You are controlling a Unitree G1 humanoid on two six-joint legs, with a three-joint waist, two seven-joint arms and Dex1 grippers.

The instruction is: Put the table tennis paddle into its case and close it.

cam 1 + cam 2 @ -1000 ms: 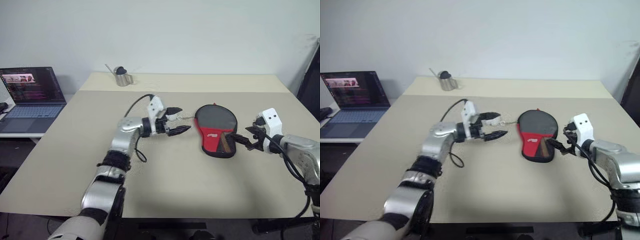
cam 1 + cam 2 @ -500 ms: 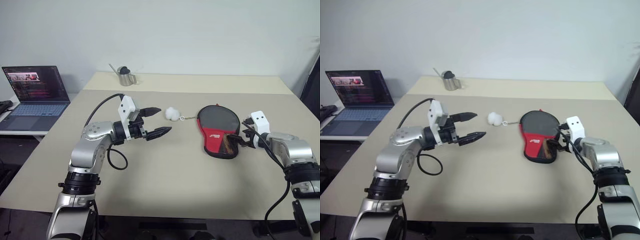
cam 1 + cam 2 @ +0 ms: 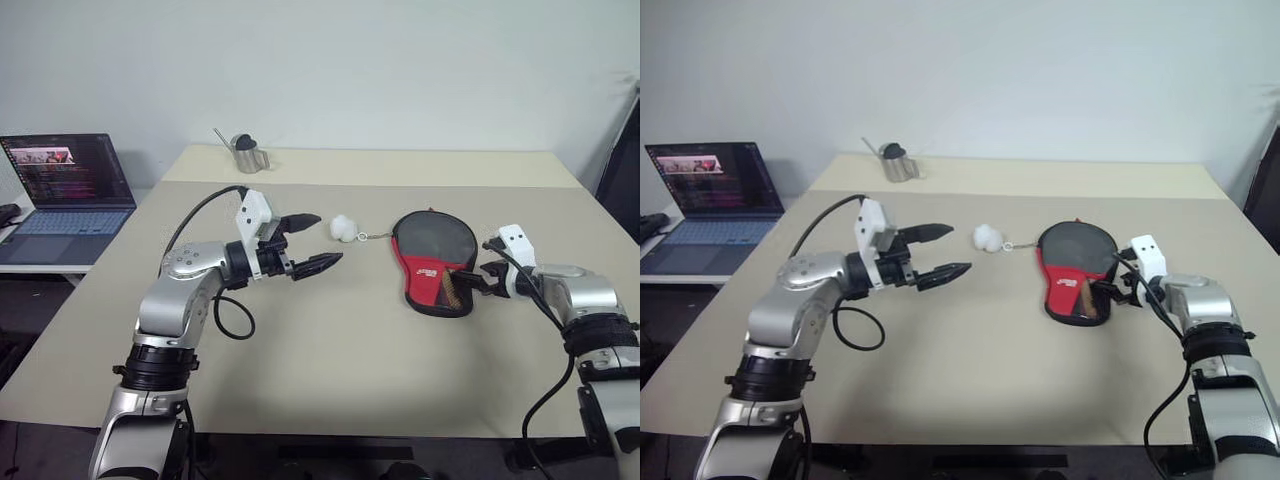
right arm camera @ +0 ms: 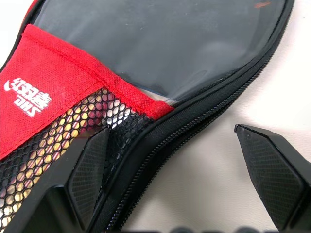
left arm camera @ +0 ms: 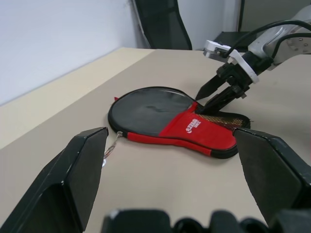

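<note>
The case [image 3: 432, 262] lies flat on the table [image 3: 330, 350], right of centre, with its red logo panel and mesh pocket towards me. The table tennis paddle is inside it, and its light-wood handle [image 3: 451, 289] shows through the mesh. A white fluffy ball [image 3: 343, 227] on a short chain lies left of the case's round end. My left gripper [image 3: 330, 238] hovers open a little left of the ball, holding nothing. My right gripper [image 3: 480, 272] is open at the case's near right edge. One finger [image 4: 92, 170] sits over the mesh, the other beside the zip.
A metal cup [image 3: 243, 153] stands at the table's far left. An open laptop [image 3: 65, 185] sits on a lower surface off the table's left side. A black chair [image 5: 160, 24] stands beyond the table on the right.
My left gripper has drawn back to the left, away from the fluffy ball, which now lies free on the table. My right gripper has sunk and closed in on the case's mesh end.
</note>
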